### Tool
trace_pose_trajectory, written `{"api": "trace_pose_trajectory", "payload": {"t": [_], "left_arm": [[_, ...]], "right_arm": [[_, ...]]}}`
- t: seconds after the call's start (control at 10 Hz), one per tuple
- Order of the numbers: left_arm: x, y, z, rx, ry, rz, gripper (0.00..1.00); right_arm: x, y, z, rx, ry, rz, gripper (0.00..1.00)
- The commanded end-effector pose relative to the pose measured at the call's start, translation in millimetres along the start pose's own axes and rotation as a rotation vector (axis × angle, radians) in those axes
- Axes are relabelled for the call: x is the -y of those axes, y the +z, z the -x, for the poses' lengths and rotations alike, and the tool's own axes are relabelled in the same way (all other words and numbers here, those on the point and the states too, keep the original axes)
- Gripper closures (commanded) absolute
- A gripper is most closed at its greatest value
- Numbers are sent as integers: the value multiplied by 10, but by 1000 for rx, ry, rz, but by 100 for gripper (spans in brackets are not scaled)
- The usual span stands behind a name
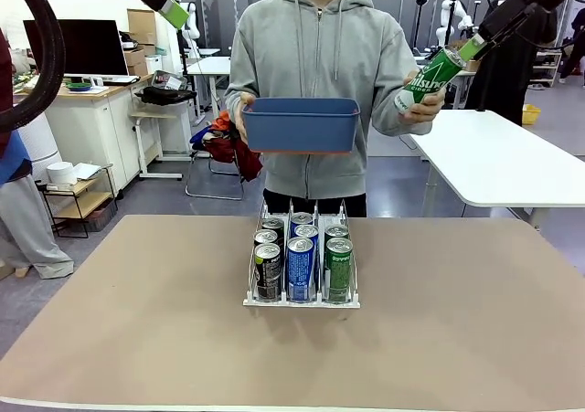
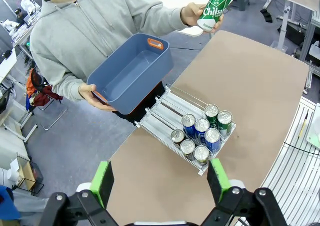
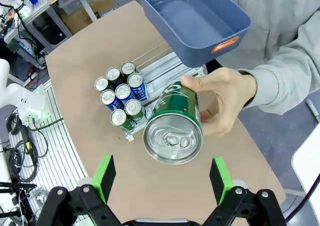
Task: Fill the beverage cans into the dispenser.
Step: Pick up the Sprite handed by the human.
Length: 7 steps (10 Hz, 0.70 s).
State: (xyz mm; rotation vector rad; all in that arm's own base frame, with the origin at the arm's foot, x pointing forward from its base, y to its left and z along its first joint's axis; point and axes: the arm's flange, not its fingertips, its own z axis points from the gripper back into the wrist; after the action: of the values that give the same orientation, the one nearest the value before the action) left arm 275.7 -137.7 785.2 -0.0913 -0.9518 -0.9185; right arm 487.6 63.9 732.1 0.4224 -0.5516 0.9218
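Nearest the front camera, on the brown tabletop (image 1: 137,321), stands the small white wire dispenser (image 1: 302,300) with three parallel lanes and a low front lip. Slim aluminium beverage cans (image 1: 300,268) with silver tops sit bunched against that lip: eight, counted from the left wrist view. Black-and-grey ones fill the lane on the dispenser's left in the front view, blue-and-white ones the middle, green ones the right. Behind them, toward the person, the rear stretch of each lane lies bare, so there is room for more.

Above and beyond the dispenser's far end, the person holds a blue plastic rectangular bin (image 1: 300,124) with orange handle slots; its inside looks empty. The person's other hand (image 3: 225,98) holds out a green can (image 3: 175,123) with white lettering, raised well above the dispenser on its right side and tilted, silver top toward the right end effector (image 3: 162,178). Those green-padded fingers stand apart, nothing clamped, with the can just ahead of them but not gripped. The left end effector (image 2: 160,180) hangs high to the left of the dispenser, fingers likewise apart and empty.

By my judgement the filling is nearly done: the offered green can seems the last, still to be taken and set into the green lane.
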Motion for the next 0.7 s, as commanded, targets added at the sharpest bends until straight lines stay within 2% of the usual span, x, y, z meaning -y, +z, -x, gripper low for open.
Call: {"api": "trace_pose_trajectory", "payload": {"t": [0.0,0.6], "left_arm": [[-20,-1,24,5,-5,19,0],[-20,-1,24,5,-5,19,0]], "right_arm": [[76,-47,-35,28,24,-30,0],[172,-283,-152,57,50,-47,0]]}}
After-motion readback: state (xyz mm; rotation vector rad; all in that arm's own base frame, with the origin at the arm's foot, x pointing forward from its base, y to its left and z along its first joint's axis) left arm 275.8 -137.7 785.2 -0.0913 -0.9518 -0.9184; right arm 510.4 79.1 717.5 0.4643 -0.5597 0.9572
